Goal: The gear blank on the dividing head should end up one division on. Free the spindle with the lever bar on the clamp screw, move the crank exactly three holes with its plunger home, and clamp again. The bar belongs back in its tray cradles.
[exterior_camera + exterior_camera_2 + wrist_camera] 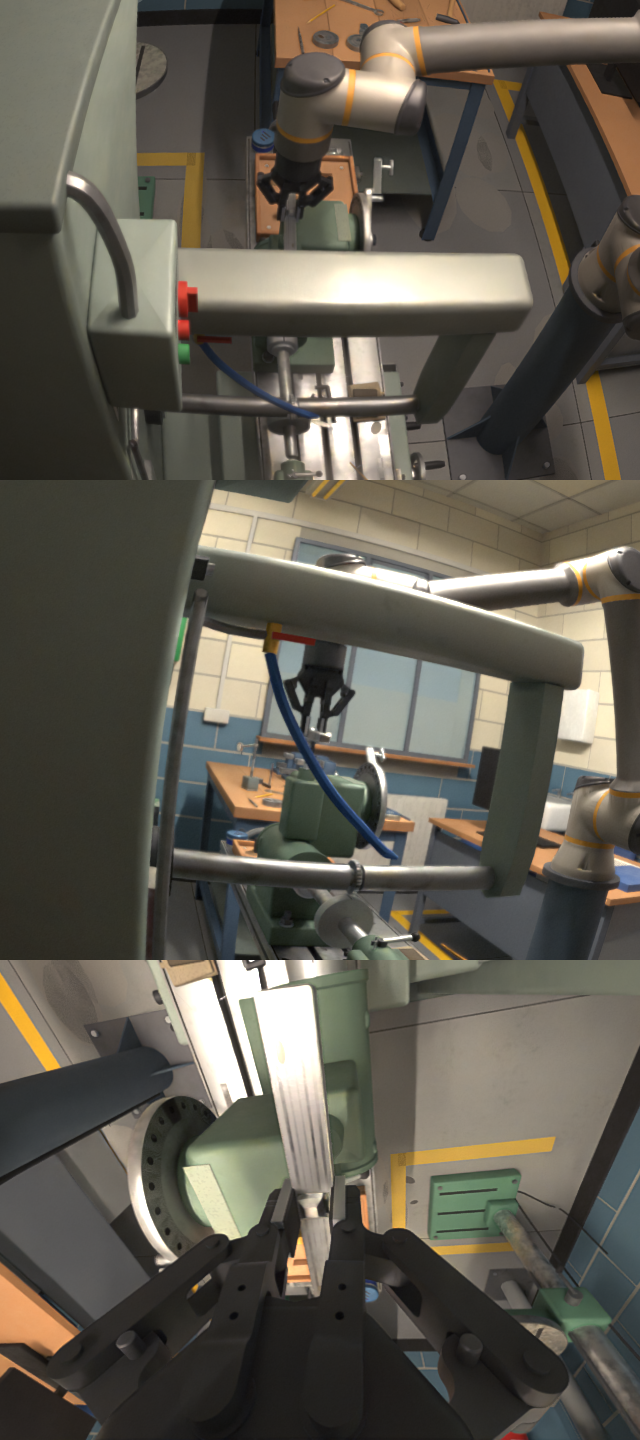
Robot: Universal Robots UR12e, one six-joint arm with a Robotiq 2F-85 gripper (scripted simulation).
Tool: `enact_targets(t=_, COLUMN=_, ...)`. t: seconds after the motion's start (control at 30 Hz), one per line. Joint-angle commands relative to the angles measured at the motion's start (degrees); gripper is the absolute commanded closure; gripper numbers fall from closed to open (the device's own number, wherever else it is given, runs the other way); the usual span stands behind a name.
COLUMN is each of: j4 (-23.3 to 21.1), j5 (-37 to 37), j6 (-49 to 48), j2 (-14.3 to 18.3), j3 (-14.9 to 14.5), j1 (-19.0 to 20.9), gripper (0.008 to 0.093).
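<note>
The lever bar [302, 1130], a flat steel strip, is held by its far end in my gripper [309, 1198] above the green dividing head [316, 225]. The bar runs forward over the head's top [290, 222]. From the second side camera the gripper [316, 727] hangs well above the head [323, 810], with the bar's end [318, 734] at its fingertips. The index plate [155, 1177] with its ring of holes sits on the head's side. The crank [381, 178] rises from the plate [365, 219]. The gear blank [344, 919] sits on the spindle shaft at the near end.
The orange tray [305, 194] lies behind the head, mostly under my gripper. The machine's overarm [351, 292] crosses in front and hides the head's near half. A blue hose [320, 774] hangs before the head. A second arm's column [543, 361] stands on the right.
</note>
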Motion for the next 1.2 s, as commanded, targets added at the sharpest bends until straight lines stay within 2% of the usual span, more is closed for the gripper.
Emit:
enact_targets(t=0.0, j4=0.0, j5=0.0, j6=0.0, j2=0.0, j3=-0.1, j1=0.0, gripper=0.0934)
enact_targets(t=1.17, j4=0.0, j5=0.0, j6=-1.4, j2=0.0, j3=-0.1, j1=0.0, gripper=0.0934)
